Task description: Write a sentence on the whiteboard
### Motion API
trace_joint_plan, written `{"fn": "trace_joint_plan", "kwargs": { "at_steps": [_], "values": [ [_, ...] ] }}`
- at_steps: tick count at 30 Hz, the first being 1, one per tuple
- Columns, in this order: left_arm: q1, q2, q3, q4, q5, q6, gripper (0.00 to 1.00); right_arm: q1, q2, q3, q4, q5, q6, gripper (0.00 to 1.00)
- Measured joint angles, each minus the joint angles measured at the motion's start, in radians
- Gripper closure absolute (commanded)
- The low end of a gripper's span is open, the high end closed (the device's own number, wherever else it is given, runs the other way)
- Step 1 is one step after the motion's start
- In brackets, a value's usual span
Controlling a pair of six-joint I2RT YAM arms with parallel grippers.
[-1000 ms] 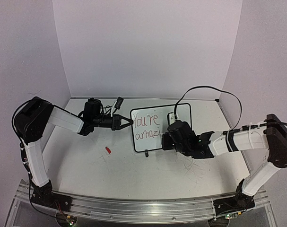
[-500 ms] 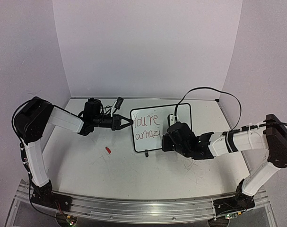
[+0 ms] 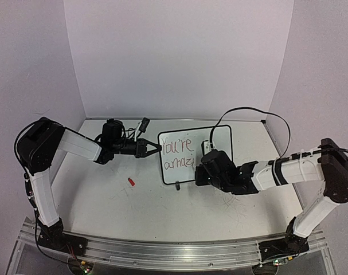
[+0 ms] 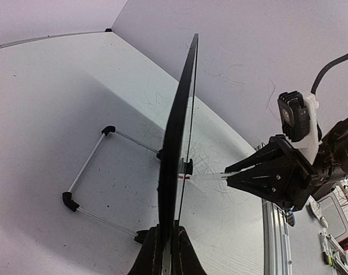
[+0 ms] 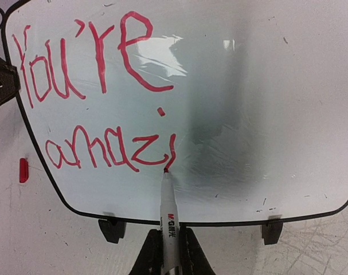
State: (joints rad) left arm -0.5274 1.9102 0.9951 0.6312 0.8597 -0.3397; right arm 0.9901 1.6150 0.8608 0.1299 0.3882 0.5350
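From my seat the whiteboard (image 5: 277, 86) reads as smooth, glossy white, throwing back soft glare and a grey reflection; its thin frame looks like black plastic; the sentence (image 5: 99, 60) sits on it as flat red ink, slightly uneven in the strokes; the marker (image 5: 169, 212) has a smooth white plastic barrel with printed lettering; the tabletop (image 3: 162, 212) is matt grey-white, scuffed and scratched all over; I see the left arm (image 3: 76, 143) and right arm (image 3: 288, 170) in smooth white shells with matt black parts, plastic by the look; the rail (image 3: 174, 249) along the near edge is bare, ribbed metal; the board's stand (image 4: 88, 164) is thin pale rod with black plastic corners.
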Motion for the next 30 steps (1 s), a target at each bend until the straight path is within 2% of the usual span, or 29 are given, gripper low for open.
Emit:
{"fn": "trace_joint_plan", "kwargs": {
  "at_steps": [7,30],
  "values": [
    [0.0,0.0,0.0,-0.001,0.0,0.0,1.0,-0.003,-0.056,-0.008,-0.011,0.013,-0.008,1.0],
    [0.0,0.0,0.0,-0.002,0.0,0.0,1.0,-0.039,-0.042,0.011,0.02,0.014,-0.075,1.0]
  ]
}}
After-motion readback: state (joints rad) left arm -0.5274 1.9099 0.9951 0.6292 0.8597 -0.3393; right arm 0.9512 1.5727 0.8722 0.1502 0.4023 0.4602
